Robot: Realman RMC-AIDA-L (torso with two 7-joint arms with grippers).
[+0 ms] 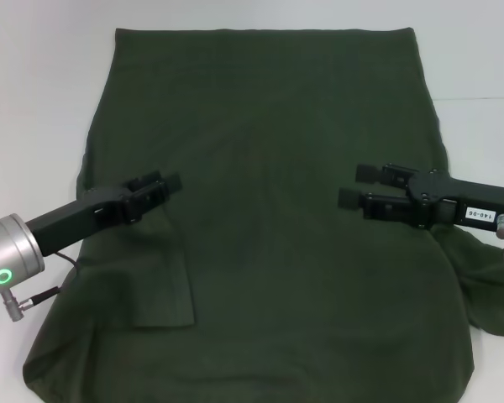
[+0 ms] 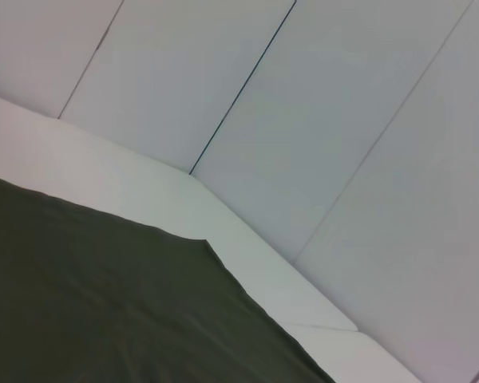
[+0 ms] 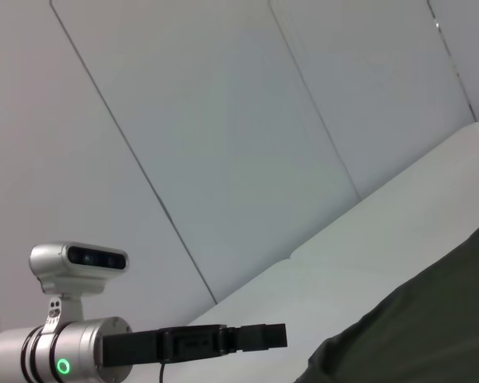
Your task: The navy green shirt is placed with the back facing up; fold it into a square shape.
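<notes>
— Where's the navy green shirt (image 1: pixel 269 210)?
— Spread flat mid-table, left sleeve folded in.
— Grippers?
— My left gripper (image 1: pixel 164 186) looks pinched narrow over the left side; right gripper (image 1: pixel 361 186) parted, empty, opposite.

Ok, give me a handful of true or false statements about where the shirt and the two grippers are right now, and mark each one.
1. The navy green shirt lies spread on a white table. True.
2. The left gripper is over the shirt's left part. True.
3. The right gripper is parked off the table, away from the shirt. False: it is over the shirt's right part.
4. The shirt is already folded into a small square. False: it is still mostly spread out, with only a flap turned in at the lower left.
5. The two grippers point towards each other. True.
</notes>
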